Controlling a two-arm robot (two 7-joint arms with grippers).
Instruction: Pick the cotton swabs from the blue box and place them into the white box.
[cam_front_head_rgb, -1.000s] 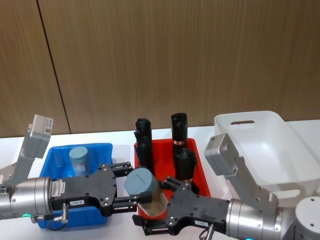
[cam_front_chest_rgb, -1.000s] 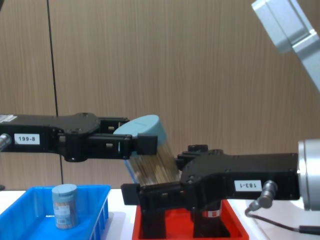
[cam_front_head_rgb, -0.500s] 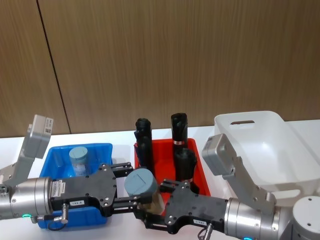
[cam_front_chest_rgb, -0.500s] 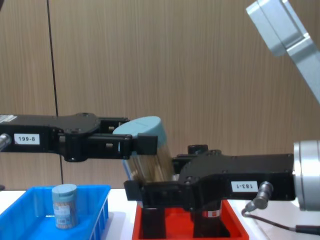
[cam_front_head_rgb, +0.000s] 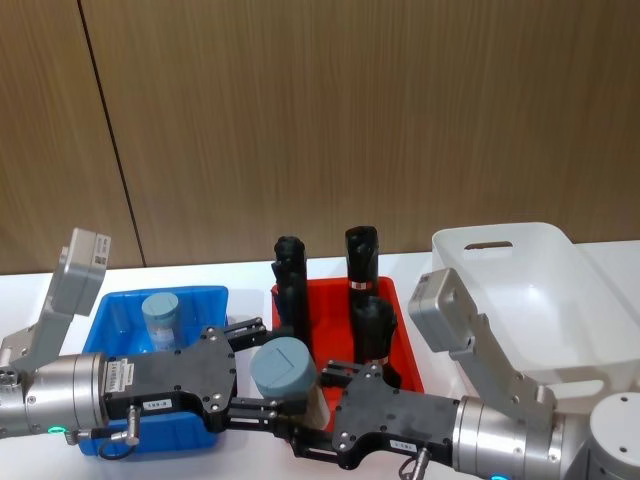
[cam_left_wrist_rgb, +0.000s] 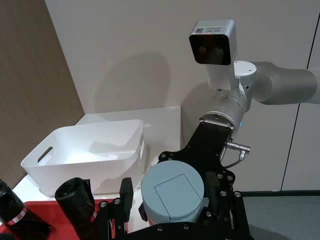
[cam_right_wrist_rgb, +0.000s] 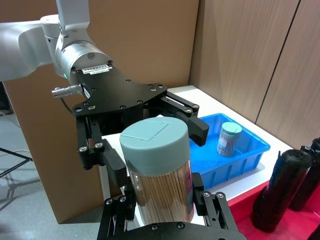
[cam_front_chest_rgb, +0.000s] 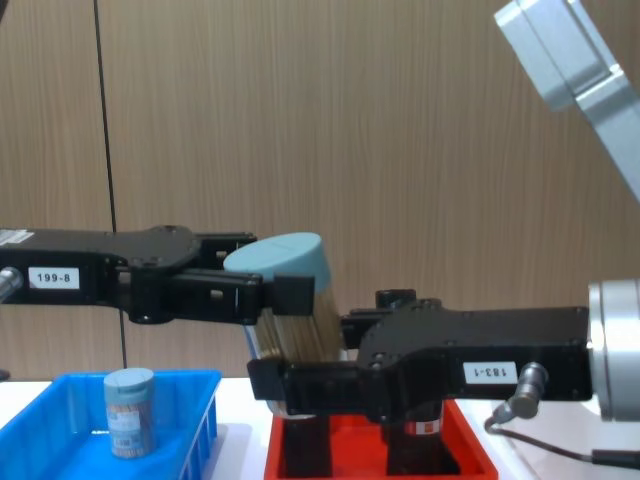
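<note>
The left gripper (cam_front_head_rgb: 258, 370) is letting go of the lid (cam_front_head_rgb: 283, 368) of a cotton swab jar (cam_right_wrist_rgb: 162, 192), held in the air over the red bin's (cam_front_head_rgb: 408, 345) left edge, just right of the blue box (cam_front_head_rgb: 190, 293), while the right gripper (cam_front_head_rgb: 315, 408) is closed round its clear body, seemingly a handover, since the white box (cam_front_head_rgb: 500, 232) lies on the right arm's side.

Head camera: high, looking forward and down over the counter (cam_front_head_rgb: 240, 276) to the wall (cam_front_head_rgb: 300, 120). Chest camera: lower, level, close on my left claw (cam_front_chest_rgb: 278, 282) and right claw (cam_front_chest_rgb: 285, 385). Each wrist camera looks along its claw, facing the opposite arm. All four share the jar (cam_front_head_rgb: 284, 368), seen near.
</note>
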